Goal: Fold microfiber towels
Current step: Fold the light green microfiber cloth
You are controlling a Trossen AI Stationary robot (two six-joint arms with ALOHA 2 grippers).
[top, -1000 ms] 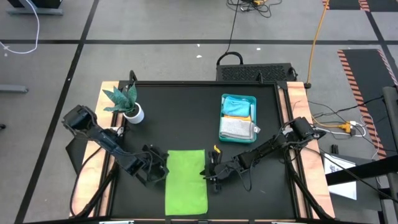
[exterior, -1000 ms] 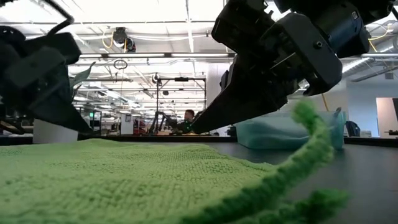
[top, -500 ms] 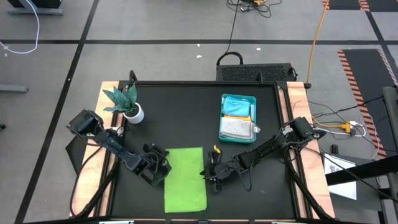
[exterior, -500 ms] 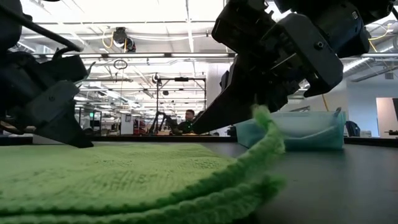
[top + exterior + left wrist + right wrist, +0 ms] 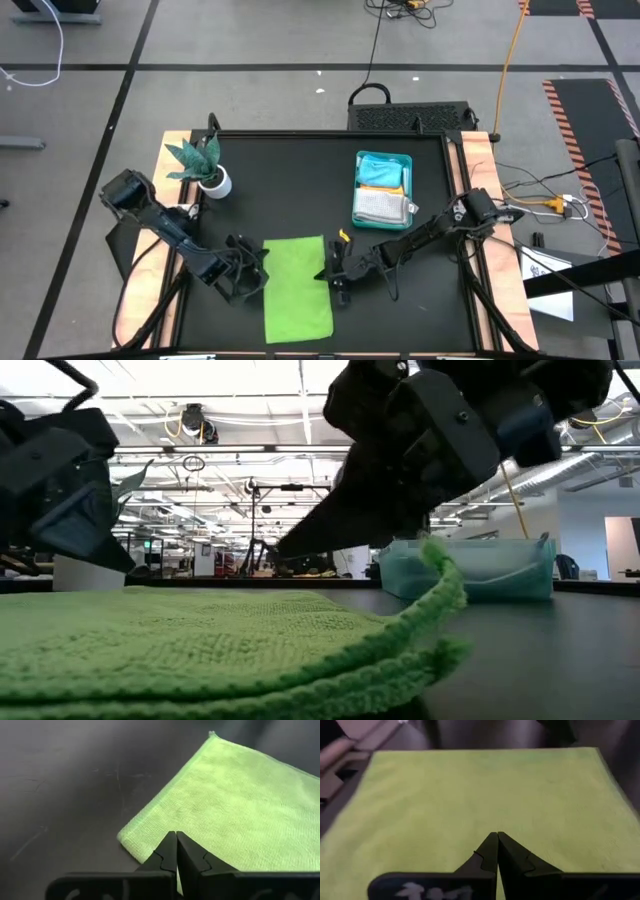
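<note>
The green towel (image 5: 298, 288) is laid flat on the black worktop (image 5: 290, 180), close to the front edge and about midway between the side edges. It is seen folded, with layers stacked at its edge in the low view (image 5: 200, 650). The left claw (image 5: 256, 275) is placed at the towel's left edge. Its two fingers are pressed together, and in its wrist view their tips are seen at the towel's edge (image 5: 235, 810); whether cloth is pinched between them cannot be told. The right claw (image 5: 327, 274) is placed at the towel's right edge. Its fingers are pressed together too, with their tips over the green cloth (image 5: 485, 795). Toward the back right of the worktop a teal tray (image 5: 382, 160) is set. A pale blue towel (image 5: 380, 175) and a white-grey towel (image 5: 378, 207) are kept in it. A small plant (image 5: 200, 160) in a white pot is stood near the back left corner.
</note>
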